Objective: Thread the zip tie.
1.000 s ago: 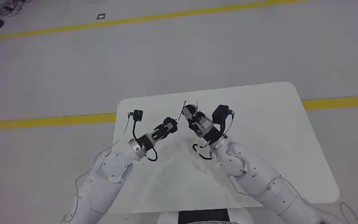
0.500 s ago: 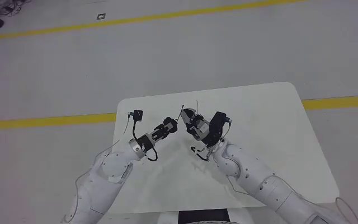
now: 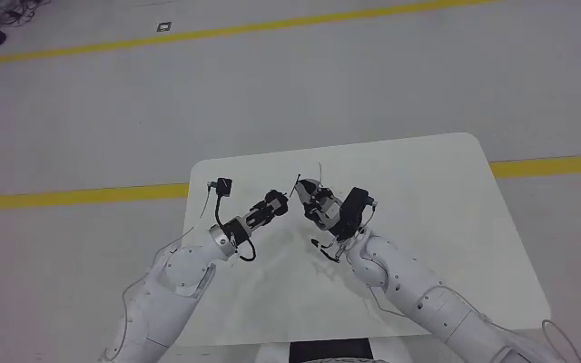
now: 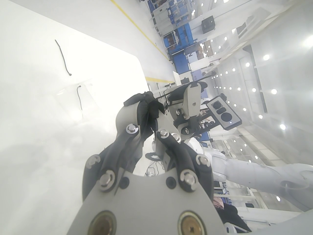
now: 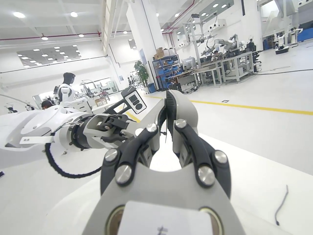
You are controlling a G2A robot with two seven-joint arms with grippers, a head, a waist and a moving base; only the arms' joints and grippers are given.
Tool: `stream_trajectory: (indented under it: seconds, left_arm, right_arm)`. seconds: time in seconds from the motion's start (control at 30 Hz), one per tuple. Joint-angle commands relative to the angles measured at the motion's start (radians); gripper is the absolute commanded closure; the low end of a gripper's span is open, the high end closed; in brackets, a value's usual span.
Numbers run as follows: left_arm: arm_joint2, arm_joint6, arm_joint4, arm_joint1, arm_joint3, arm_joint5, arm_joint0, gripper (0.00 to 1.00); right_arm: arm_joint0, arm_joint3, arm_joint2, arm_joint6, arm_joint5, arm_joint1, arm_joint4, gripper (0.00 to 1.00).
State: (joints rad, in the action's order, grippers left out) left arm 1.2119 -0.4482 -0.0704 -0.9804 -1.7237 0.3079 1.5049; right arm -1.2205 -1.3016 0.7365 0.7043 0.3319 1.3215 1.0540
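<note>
Surface: white table (image 3: 436, 181) with rounded corners. Grey floor (image 3: 272, 91) beyond it on all sides, crossed by a yellow line (image 3: 91, 195) level with the table and a second one farther off. Far room in the right wrist view: blue shelving racks (image 5: 166, 72) and workbenches (image 5: 220, 67) under ceiling lights.

Around: a dark spare strap (image 4: 62, 57) lies flat on the tabletop, well apart from both grippers. A second, shorter strap (image 4: 79, 97) lies nearer the left gripper; the glare there hides its surroundings. Neither lies between the grippers.

End effectors: both held above the table's middle, tips facing each other, near but apart. Right gripper (image 5: 167, 103): fingers pressed together, pinching the thin black zip tie (image 5: 166, 133), whose free length sticks out between the two grippers in the top view. Left gripper (image 4: 146, 103): black-wrapped fingertips (image 4: 137, 100) drawn together. Whether they grip the tie, I cannot tell; the wrap hides it.
</note>
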Motion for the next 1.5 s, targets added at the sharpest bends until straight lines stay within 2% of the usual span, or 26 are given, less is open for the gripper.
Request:
stream_trajectory:
  seconds: [0.0, 0.23, 0.5, 1.47]
  left_arm:
    - [0.0, 0.0, 0.0, 0.0, 0.0, 0.0, 0.0, 1.0]
    - [0.0, 0.0, 0.0, 0.0, 0.0, 0.0, 0.0, 1.0]
    - [0.0, 0.0, 0.0, 0.0, 0.0, 0.0, 0.0, 1.0]
    - [0.0, 0.0, 0.0, 0.0, 0.0, 0.0, 0.0, 1.0]
  right_arm:
    - [0.0, 0.0, 0.0, 0.0, 0.0, 0.0, 0.0, 1.0]
    - [-0.014, -0.024, 0.019, 0.012, -0.025, 0.002, 0.016, 1.0]
    - [-0.023, -0.031, 0.036, 0.028, -0.002, 0.007, 0.046, 1.0]
    - [0.018, 0.053, 0.008, 0.047, 0.008, 0.038, 0.045, 1.0]
